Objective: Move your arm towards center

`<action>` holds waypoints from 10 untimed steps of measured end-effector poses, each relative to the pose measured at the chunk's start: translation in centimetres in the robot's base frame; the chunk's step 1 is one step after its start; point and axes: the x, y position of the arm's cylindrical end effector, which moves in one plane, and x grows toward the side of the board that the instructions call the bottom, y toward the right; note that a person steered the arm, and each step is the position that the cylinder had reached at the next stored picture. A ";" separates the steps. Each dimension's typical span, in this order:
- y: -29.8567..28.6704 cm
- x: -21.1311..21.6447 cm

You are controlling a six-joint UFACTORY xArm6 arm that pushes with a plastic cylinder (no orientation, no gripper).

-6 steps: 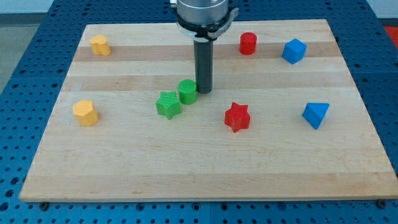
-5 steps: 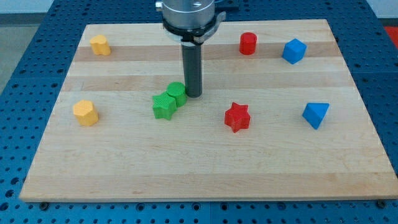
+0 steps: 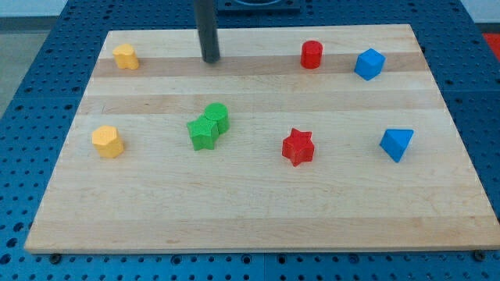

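Observation:
My tip (image 3: 211,60) is near the view's top, left of the board's middle, touching no block. A green cylinder (image 3: 217,115) and a green star (image 3: 203,133) sit touching each other well below the tip, left of the board's middle. A red star (image 3: 298,147) lies to their right. The wooden board (image 3: 250,211) carries all the blocks.
A red cylinder (image 3: 312,54) and a blue cube (image 3: 369,64) sit at the view's top right. A blue pyramid-like block (image 3: 397,144) is at the right. A yellow block (image 3: 125,56) is at the top left and another yellow block (image 3: 107,141) at the left.
My tip has moved from beside the green cylinder up and left, toward the view's top. The green cylinder and star were nudged slightly left and now rest apart from the tip.

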 end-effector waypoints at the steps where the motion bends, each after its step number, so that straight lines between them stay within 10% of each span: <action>1: -5.6 -5.1; 4: -19.5 -3.6; 10: -8.4 3.3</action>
